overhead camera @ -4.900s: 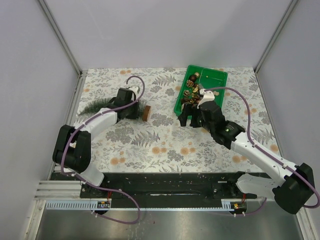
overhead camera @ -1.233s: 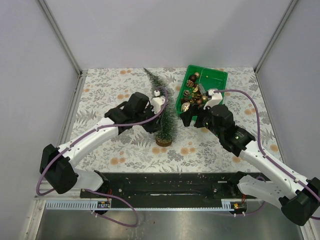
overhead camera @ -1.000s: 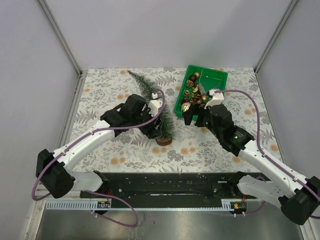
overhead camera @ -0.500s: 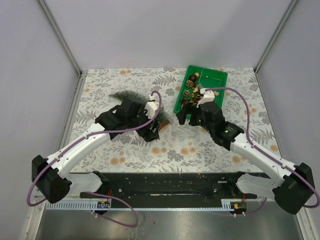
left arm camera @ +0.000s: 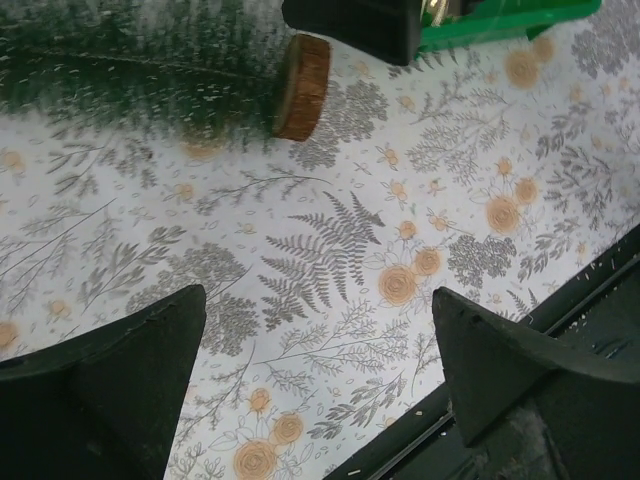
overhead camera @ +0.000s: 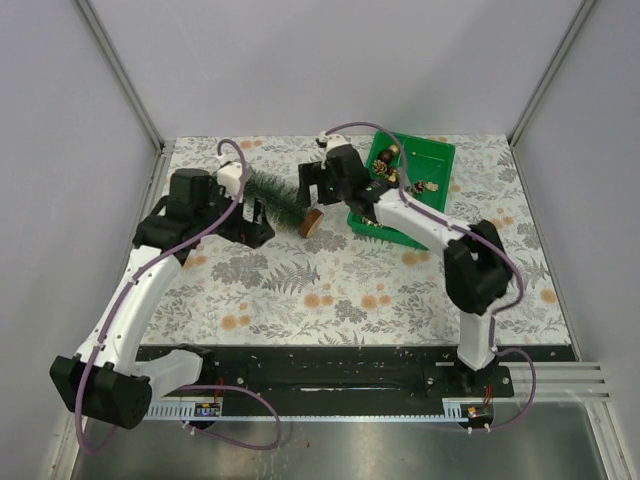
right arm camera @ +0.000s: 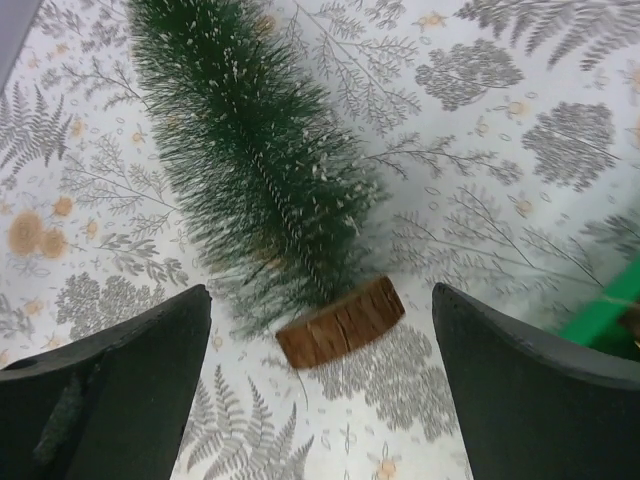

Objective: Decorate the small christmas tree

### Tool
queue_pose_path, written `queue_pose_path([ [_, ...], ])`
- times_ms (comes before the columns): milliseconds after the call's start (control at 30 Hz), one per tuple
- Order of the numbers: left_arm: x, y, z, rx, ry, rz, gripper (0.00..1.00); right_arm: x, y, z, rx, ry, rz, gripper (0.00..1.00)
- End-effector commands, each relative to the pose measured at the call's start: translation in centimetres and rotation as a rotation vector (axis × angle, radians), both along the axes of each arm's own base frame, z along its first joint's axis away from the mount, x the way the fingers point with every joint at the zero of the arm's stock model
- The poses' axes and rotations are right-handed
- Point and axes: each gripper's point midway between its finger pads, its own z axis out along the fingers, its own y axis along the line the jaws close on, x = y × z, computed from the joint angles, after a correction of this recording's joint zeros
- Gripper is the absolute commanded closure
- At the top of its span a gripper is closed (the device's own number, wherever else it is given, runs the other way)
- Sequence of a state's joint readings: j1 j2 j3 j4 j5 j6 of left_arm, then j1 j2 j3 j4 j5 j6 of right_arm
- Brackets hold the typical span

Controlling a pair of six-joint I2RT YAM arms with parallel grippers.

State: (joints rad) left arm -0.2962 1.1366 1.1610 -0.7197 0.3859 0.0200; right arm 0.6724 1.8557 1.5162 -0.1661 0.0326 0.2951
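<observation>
Tree point(overhead camera: 280, 198) lay on its side on table point(overhead camera: 330, 280). Tip pointed to far left, base disc point(overhead camera: 311, 222) to near right.

Left gripper point(overhead camera: 255, 225) sat just near-left of the trunk. Tree lay ahead of its fingers, apart from them, with the disc point(left arm camera: 301, 87) ahead and centre.

Right gripper point(overhead camera: 314, 195) hung over the base end. Trunk point(right arm camera: 260, 160) ran out ahead between its fingers, and the disc point(right arm camera: 340, 322) lay below the gap.

Bin point(overhead camera: 435, 155) stood to the right gripper's right, just beside the disc, with ornaments in it.
</observation>
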Motion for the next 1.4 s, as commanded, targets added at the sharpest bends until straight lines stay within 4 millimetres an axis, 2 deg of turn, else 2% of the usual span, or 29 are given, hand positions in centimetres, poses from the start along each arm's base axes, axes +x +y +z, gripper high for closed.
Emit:
queue_pose_path([
  [0,-0.3,1.6,2.3,-0.079,-0.016,0.029,0.01,1.7,3.5,-3.0,-0.048,0.042,0.120,0.01],
  [67,-0.1,2.6,2.3,-0.069,-0.007,0.055,0.01,1.8,4.4,-3.9,-0.019,0.061,0.129,0.01],
  [200,-0.1,3.7,2.1,-0.077,0.005,0.075,0.01,1.5,4.7,-5.2,0.014,0.068,0.138,0.01],
  [233,0.0,3.8,2.1,-0.074,0.002,0.081,0.01,1.3,4.6,-5.6,0.012,0.076,0.140,0.04],
  [300,0.1,4.1,1.8,-0.065,0.011,0.098,0.01,0.5,4.5,-5.6,0.029,0.092,0.149,0.16],
  [367,0.4,4.4,1.5,-0.054,0.018,0.114,0.01,-0.9,4.1,-6.5,0.043,0.129,0.156,0.35],
  [400,0.5,4.6,1.4,-0.046,0.019,0.128,0.01,-1.2,4.0,-5.9,0.063,0.121,0.153,0.45],
  [433,0.7,4.7,1.1,-0.037,0.018,0.134,0.01,-1.9,3.3,-6.7,0.065,0.135,0.142,0.53],
  [467,0.8,5.0,1.0,-0.025,0.014,0.144,0.01,-2.6,2.9,-6.5,0.075,0.132,0.136,0.56],
  [500,0.8,5.2,0.9,-0.019,0.010,0.156,0.01,-3.4,2.0,-7.2,0.065,0.154,0.117,0.56],
  [567,0.8,5.5,0.8,-0.009,0.003,0.166,0.01,-4.5,0.8,-6.6,0.093,0.129,0.088,0.56],
  [733,0.0,5.2,1.2,-0.035,-0.002,0.161,0.02,-9.2,-3.5,-6.7,0.096,0.147,0.011,0.57],
  [800,-0.2,5.1,1.6,-0.046,-0.009,0.160,0.02,-11.5,-5.1,-7.4,0.073,0.175,-0.016,0.57],
  [867,-0.3,5.0,2.0,-0.051,-0.019,0.155,0.03,-13.5,-7.6,-8.7,0.024,0.205,-0.081,0.56],
  [933,-0.4,4.8,2.5,-0.060,-0.031,0.149,0.03,-14.9,-9.5,-9.5,0.007,0.234,-0.135,0.56],
  [967,-0.5,4.7,2.7,-0.064,-0.033,0.144,0.03,-15.6,-10.4,-9.8,0.000,0.247,-0.158,0.55],
  [1067,-0.9,4.4,2.8,-0.074,-0.030,0.118,0.03,-17.2,-12.0,-10.5,-0.003,0.283,-0.194,0.41],
  [1167,-1.0,4.4,2.9,-0.068,-0.032,0.113,0.03,-16.6,-12.7,-8.5,0.000,0.228,-0.223,0.32],
  [1267,-1.1,4.6,2.7,-0.055,-0.022,0.112,0.01,-14.6,-12.8,-3.5,-0.025,0.094,-0.214,0.20],
  [1367,-1.2,4.7,2.7,-0.050,-0.011,0.116,0.01,-12.6,-11.8,1.8,-0.031,-0.023,-0.181,0.11],
])
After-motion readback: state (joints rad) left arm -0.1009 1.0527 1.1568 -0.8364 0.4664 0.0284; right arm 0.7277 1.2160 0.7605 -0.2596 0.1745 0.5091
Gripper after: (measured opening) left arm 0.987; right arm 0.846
